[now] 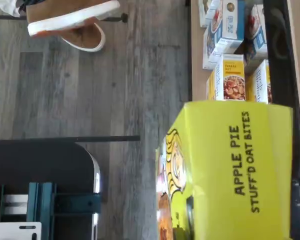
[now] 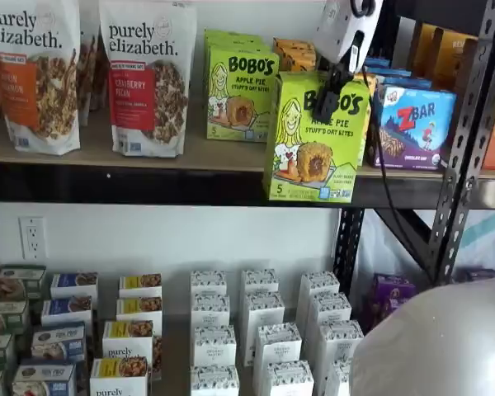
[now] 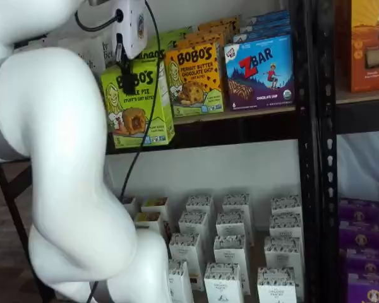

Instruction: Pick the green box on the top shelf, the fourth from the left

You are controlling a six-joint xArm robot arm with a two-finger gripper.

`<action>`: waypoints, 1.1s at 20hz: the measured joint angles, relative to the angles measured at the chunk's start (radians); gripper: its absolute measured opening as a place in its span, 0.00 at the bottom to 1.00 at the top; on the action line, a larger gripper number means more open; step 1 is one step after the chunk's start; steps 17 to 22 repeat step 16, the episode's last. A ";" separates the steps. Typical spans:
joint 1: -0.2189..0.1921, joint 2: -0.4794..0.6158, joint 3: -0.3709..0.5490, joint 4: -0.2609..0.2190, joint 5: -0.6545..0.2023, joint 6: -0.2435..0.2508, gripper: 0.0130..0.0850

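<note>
The green box (image 2: 318, 140) (image 3: 136, 108), lime-green and printed "BOBO'S Apple Pie Stuff'd Oat Bites", hangs upright out in front of the top shelf (image 2: 148, 183) (image 3: 240, 129). In a shelf view its lower edge overlaps the shelf's black front rail. My gripper (image 2: 330, 95) (image 3: 125, 68) comes down from above, its black fingers shut on the box's upper edge in both shelf views. The wrist view shows the same green box (image 1: 230, 170) close up and turned on its side. A second carton of the same kind (image 2: 241, 87) stands behind it on the board.
Beside the held box stand granola bags (image 2: 148, 78), an orange Bobo's box (image 3: 194, 79) and a blue ZBar box (image 2: 412, 124) (image 3: 260, 69). White cartons (image 2: 256, 330) fill the lower level. Black uprights (image 2: 466, 140) (image 3: 309, 126) and my white arm (image 3: 63, 189) are close by.
</note>
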 joint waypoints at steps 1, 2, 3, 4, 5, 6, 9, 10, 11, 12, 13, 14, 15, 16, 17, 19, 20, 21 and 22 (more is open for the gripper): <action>-0.002 0.001 0.000 0.001 0.002 -0.001 0.22; -0.004 0.001 0.000 0.003 0.004 -0.003 0.22; -0.006 0.002 0.000 0.005 0.007 -0.005 0.22; -0.008 0.004 -0.001 0.006 0.010 -0.007 0.22; -0.010 0.004 -0.001 0.006 0.011 -0.008 0.22; -0.010 0.001 0.003 0.003 0.005 -0.010 0.22; -0.010 -0.012 0.021 -0.008 -0.022 -0.014 0.22; -0.011 -0.014 0.025 -0.012 -0.026 -0.016 0.22; -0.012 -0.014 0.027 -0.015 -0.028 -0.018 0.22; -0.014 -0.013 0.027 -0.018 -0.027 -0.021 0.22; -0.018 -0.012 0.027 -0.018 -0.024 -0.025 0.22; -0.022 -0.010 0.026 -0.018 -0.020 -0.029 0.22; -0.025 -0.008 0.025 -0.020 -0.017 -0.032 0.22; -0.027 -0.007 0.026 -0.022 -0.015 -0.035 0.22; -0.027 -0.007 0.026 -0.022 -0.015 -0.035 0.22; -0.027 -0.007 0.026 -0.022 -0.015 -0.035 0.22; -0.027 -0.007 0.026 -0.022 -0.015 -0.035 0.22; -0.027 -0.007 0.026 -0.022 -0.015 -0.035 0.22; -0.027 -0.007 0.026 -0.022 -0.015 -0.035 0.22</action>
